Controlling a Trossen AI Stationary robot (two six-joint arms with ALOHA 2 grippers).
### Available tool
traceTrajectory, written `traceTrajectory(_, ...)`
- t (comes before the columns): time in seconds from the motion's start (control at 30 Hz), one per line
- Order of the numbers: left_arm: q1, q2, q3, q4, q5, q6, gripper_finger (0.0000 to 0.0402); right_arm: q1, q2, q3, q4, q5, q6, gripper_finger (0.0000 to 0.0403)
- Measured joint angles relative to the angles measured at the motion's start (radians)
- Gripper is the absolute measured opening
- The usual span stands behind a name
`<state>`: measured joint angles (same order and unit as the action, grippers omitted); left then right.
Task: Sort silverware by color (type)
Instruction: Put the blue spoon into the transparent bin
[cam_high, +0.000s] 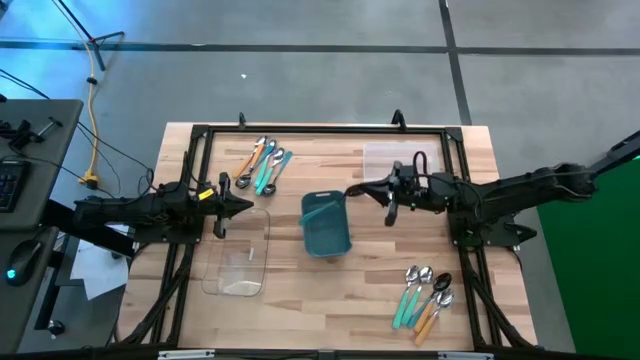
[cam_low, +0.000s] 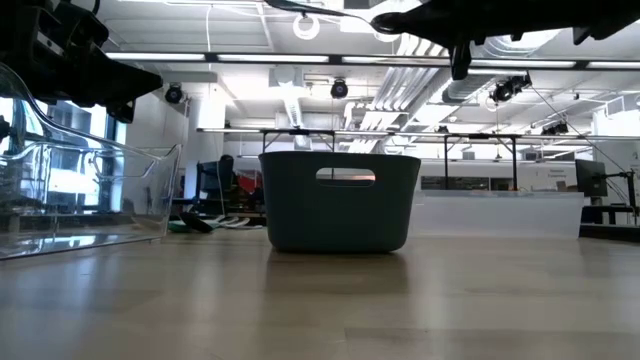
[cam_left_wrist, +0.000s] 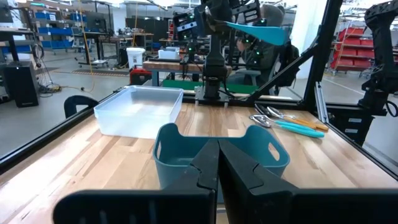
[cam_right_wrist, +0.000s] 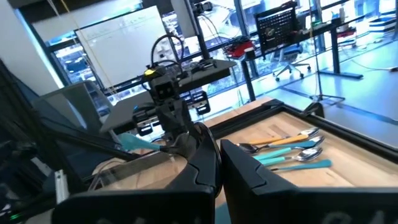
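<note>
Silverware (cam_high: 264, 163) in two piles, apart from both closed claws.

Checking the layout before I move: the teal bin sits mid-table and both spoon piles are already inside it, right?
Not quite. The teal bin does sit mid-table, but the high view shows both spoon piles lying on the table: one pile near the far edge, the other pile near the front right corner.

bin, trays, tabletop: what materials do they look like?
Bin: likely matte teal plastic, opaque, moulded handle slots.
Trays: probably clear hard plastic; the table shows through.
Tabletop: looks like light wood, strips with visible grain, low sheen.
</note>
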<state>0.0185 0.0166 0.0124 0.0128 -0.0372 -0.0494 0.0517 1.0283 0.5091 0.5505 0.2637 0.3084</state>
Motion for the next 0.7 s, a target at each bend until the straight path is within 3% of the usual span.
traceTrajectory(0.5,0.000,0.000,0.000,0.031,-0.012,-0.002,0.0000,0.000,0.000,0.000,0.000,0.003,0.005,0.0000)
traceTrajectory(0.7,-0.002,0.000,0.000,0.209,0.021,-0.258,0.0000,0.000,0.000,0.000,0.000,0.003,0.007,0.0000)
